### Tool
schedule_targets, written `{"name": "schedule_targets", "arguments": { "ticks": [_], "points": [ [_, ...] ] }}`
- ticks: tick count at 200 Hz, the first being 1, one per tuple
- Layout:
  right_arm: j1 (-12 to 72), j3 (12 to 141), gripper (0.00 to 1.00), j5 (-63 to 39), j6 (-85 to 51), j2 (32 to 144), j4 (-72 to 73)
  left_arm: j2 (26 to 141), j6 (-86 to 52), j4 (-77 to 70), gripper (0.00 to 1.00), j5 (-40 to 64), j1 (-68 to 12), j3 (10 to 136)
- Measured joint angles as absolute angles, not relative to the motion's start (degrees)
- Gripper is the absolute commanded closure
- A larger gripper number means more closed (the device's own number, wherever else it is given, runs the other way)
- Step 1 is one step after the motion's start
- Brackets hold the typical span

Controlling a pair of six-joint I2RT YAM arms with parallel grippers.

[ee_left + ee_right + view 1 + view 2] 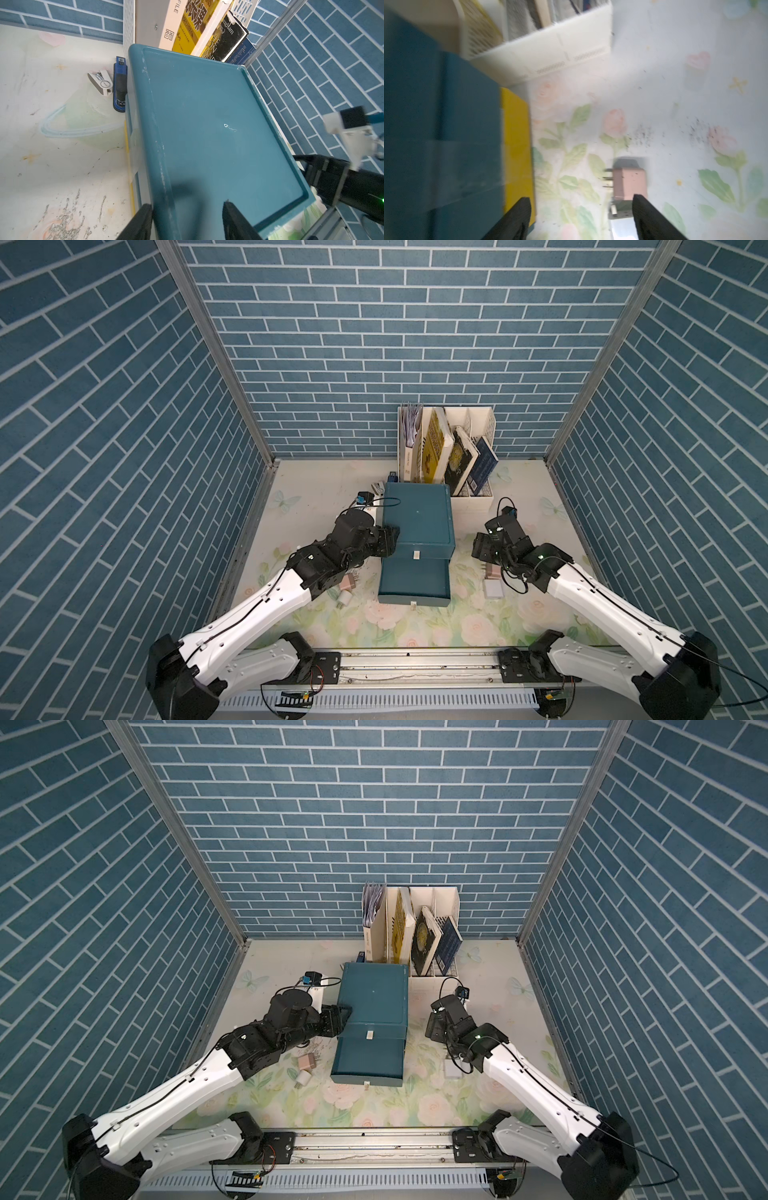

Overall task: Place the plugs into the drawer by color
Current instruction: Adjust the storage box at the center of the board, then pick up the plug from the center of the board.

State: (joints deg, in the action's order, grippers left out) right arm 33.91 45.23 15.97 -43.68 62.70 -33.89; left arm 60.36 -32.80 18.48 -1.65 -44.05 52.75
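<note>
Pink plug [629, 180] awaits pickup: right jaws hang wide beside it, left jaws half-open astride the box [207, 124] edge (drawer [413, 583] open); next, probably centre, descend, close.

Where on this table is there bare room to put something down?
Widest free: the flowered strip between the open drawer and the front rail. Also the far corner right of the book rack. Crowded: both sides of the teal box, with arms and plugs.

rack [478, 502]: white, holds books [436, 443] | blue stick [120, 87]: just beside small white gadget [101, 83]
</note>
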Motion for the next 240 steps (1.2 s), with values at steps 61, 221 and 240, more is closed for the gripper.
{"name": "schedule_targets", "arguments": {
  "ticks": [61,221,240],
  "points": [
    [28.4,37.41,0.17,11.55,-41.71,62.28,-32.47,59.96,-32.62,20.08,0.38,-3.55,-44.36,52.69],
    [20.88,31.29,0.35,5.98,-35.48,68.38,-20.69,56.18,-32.84,21.96,0.36,-7.46,-44.45,53.01],
    [20.82,30.85,0.35,5.8,-35.46,68.42,-19.86,56.18,-32.86,21.93,0.36,-7.44,-44.45,52.69]
  ]
}}
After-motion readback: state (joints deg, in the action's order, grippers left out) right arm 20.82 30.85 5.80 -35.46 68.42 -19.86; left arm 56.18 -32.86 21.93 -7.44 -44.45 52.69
